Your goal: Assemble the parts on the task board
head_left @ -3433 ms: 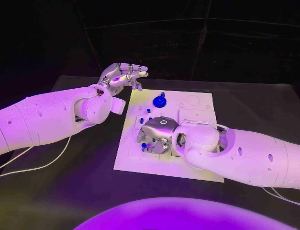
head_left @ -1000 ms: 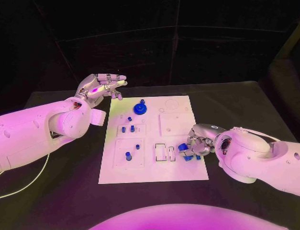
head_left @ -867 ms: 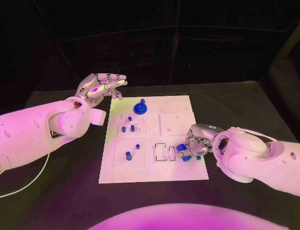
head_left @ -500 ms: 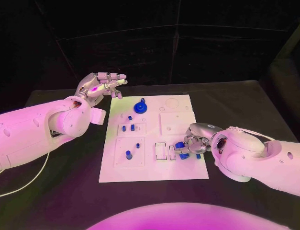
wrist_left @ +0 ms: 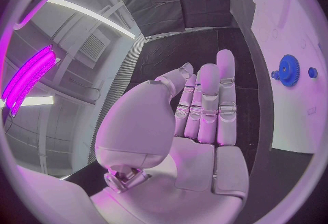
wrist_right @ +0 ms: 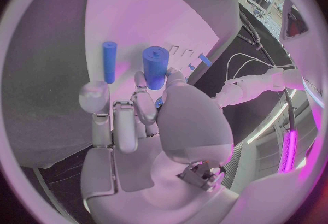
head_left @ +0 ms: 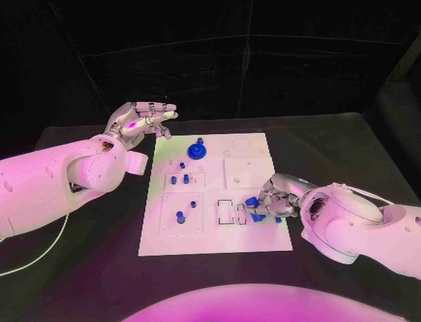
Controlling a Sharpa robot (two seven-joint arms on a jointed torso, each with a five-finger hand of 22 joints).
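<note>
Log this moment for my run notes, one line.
right hand: holds blue peg over board | left hand: empty, off board

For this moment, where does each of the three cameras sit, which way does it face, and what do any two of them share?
Head view: on the robot's head, looking down at the task board; both white arms come in, left hand raised beyond the board's far left corner, right hand holding a blue part.
Left wrist view: behind the left hand, facing along its empty fingers; the blue gear lies beyond.
Right wrist view: behind the right hand, facing the board.
Shared: head and left wrist views both show the gear.
</note>
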